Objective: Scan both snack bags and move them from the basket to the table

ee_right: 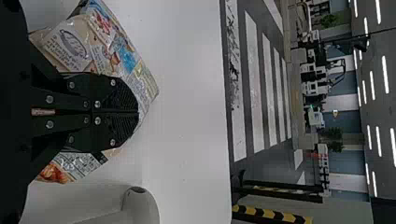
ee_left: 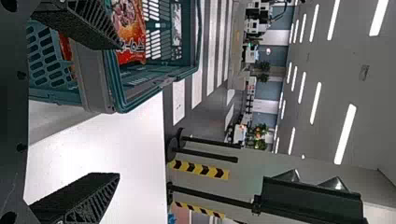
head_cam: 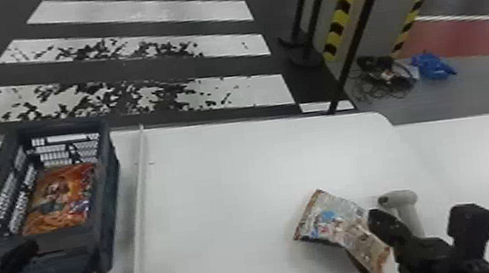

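My left gripper (head_cam: 65, 251) stands open at the near wall of the dark basket (head_cam: 107, 198); an orange-red snack bag (head_cam: 59, 199) lies inside. In the left wrist view, the open left gripper (ee_left: 117, 111) has one finger before the basket (ee_left: 91, 77), beyond which the bag (ee_left: 133, 35) is visible. On the right, my right gripper (head_cam: 374, 217) is shut on the other snack bag (head_cam: 332, 220), which is bent, its pale printed back up. The right wrist view shows the closed right gripper (ee_right: 138, 112) with this bag (ee_right: 123, 51) on both sides. A light grey scanner (head_cam: 400, 199) is close behind the gripper, also the scanner (ee_right: 140, 205).
A raised pale strip (head_cam: 139, 203) runs along the white table (head_cam: 218, 185) between basket and held bag. Dark poles (head_cam: 359, 32) and a pillar with yellow-black tape stand beyond the table's far edge. Cables and a blue item (head_cam: 431, 66) lie on the floor.
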You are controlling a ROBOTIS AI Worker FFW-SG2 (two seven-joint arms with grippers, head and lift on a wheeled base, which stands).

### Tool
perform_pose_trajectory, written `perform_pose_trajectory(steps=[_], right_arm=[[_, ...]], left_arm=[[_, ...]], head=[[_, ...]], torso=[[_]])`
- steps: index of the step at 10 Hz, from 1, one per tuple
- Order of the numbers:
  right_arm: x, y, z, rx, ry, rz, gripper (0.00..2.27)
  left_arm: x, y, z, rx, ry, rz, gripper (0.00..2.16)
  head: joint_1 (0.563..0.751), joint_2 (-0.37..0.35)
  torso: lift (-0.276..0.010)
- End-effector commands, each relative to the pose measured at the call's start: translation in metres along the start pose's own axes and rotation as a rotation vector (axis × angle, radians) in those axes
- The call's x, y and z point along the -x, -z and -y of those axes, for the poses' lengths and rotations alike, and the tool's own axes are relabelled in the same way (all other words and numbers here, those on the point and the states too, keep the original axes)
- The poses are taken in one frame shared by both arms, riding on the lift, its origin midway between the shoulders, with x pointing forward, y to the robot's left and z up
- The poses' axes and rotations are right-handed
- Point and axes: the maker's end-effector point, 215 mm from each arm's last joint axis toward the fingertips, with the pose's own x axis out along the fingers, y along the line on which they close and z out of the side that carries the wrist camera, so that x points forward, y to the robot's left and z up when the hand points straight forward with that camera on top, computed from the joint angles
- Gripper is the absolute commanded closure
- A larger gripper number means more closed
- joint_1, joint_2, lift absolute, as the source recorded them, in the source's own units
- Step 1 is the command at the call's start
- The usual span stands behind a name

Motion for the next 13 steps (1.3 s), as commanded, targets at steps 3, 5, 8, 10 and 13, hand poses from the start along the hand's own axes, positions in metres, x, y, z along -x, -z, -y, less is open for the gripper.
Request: perform_pose_trajectory(steps=[3, 5, 8, 10, 13], right_arm=[[0.004, 0.011, 0.024, -0.010, 0.035, 0.001, 2.25], [0.002, 0.013, 0.018, -0.020, 0.024, -0.001, 2.25], [-0.010, 0.008, 0.038, -0.008, 0.082, 0.015, 2.25], [-0.019, 0.003, 0.054, 0.006, 0.095, 0.014, 2.25], [-0.027, 0.014, 0.067, 0.016, 0.105, -0.015, 2.25]], left_arm=[[-0.003, 0.003, -0.003, -0.001, 0.000, -0.005, 0.01], [-0.006, 0.005, -0.004, 0.005, 0.001, -0.007, 0.01], [-0.007, 0.008, -0.003, 0.008, 0.006, -0.012, 0.01], [-0.007, 0.011, -0.004, 0.007, 0.005, -0.020, 0.01], [-0.006, 0.010, -0.003, 0.007, 0.006, -0.019, 0.01]], head=[[0.695, -0.244], [0.695, -0.252], [0.695, -0.247], [0.695, -0.271], [0.695, -0.290]], torso=[[-0.098], [-0.098], [-0.098], [-0.098], [-0.098]])
